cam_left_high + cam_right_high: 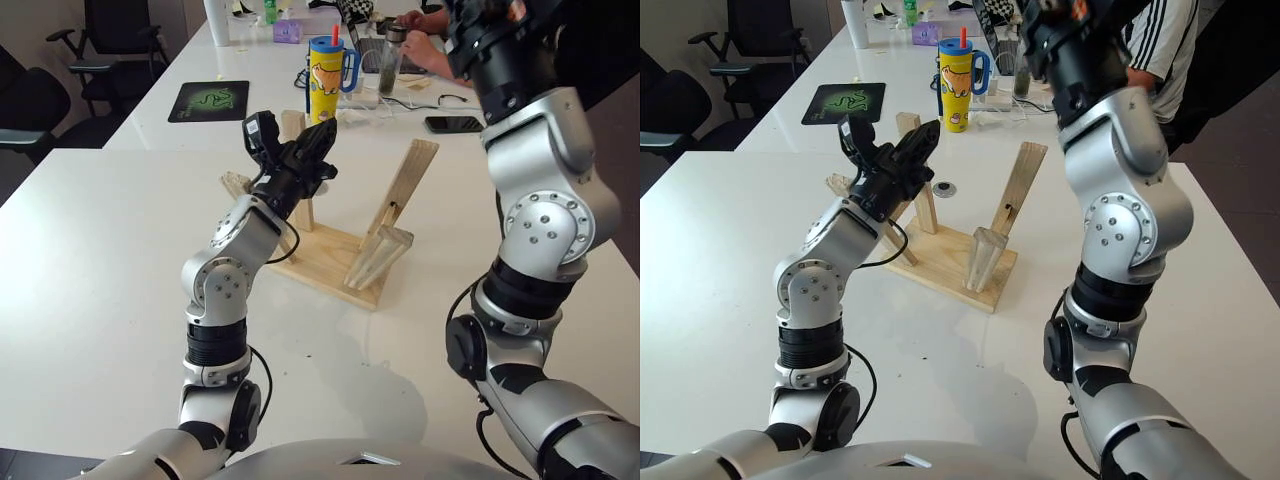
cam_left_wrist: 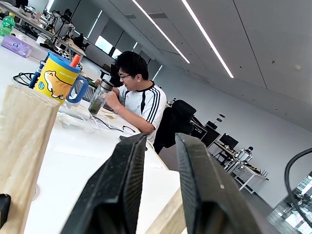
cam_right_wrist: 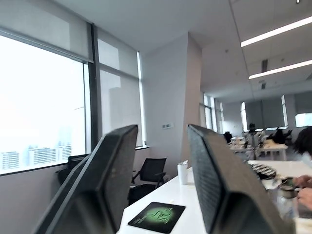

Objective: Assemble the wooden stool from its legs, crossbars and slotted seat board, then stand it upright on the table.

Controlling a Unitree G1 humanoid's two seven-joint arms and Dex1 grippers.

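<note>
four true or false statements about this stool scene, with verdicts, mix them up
1. The pale wooden seat board lies flat on the white table with its legs pointing up. True.
2. The yellow mug with a blue lid stands on the seat board. False: it stands on the table beyond the stool.
3. The right gripper holds a leg. False: its fingers are apart with nothing between them.
4. The left gripper is beside an upright wooden leg at the board's far side. True.
</note>
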